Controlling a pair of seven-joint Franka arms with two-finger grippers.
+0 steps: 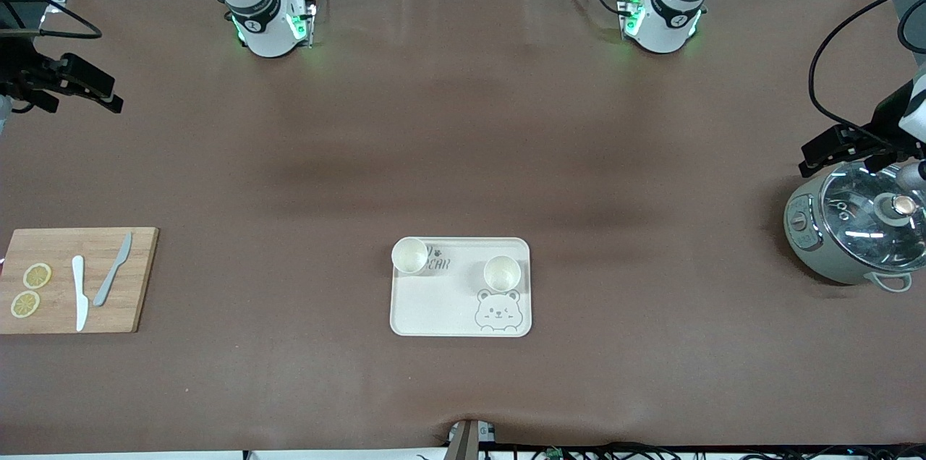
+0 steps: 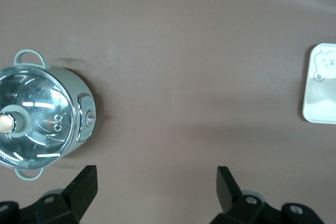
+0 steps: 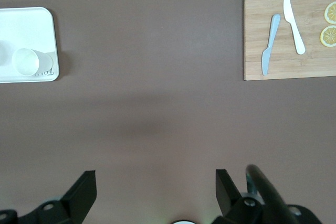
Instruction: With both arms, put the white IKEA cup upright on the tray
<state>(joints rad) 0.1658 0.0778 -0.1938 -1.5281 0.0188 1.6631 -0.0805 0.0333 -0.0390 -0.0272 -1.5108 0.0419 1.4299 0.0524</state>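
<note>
cream tray (image 2: 321,109) edge cut off

Both arms are glossy white with rounded bases, the right arm's base (image 1: 269,26) and the left arm's base (image 1: 660,24), each ringed by a black band and lit by small green lights. Black cables trail beside the bases. The left gripper (image 2: 156,190) and right gripper (image 3: 155,191) are matte black, with blocky angular fingers and small silver screws.

Two cups (image 1: 409,255) (image 1: 502,273) stand on tray (image 1: 434,308) mid-table. Cutting board (image 1: 137,279) with knives (image 1: 79,292) (image 1: 113,270) and lemon slices (image 1: 30,290) at right arm's end; pot (image 1: 854,225) at left arm's end.
</note>
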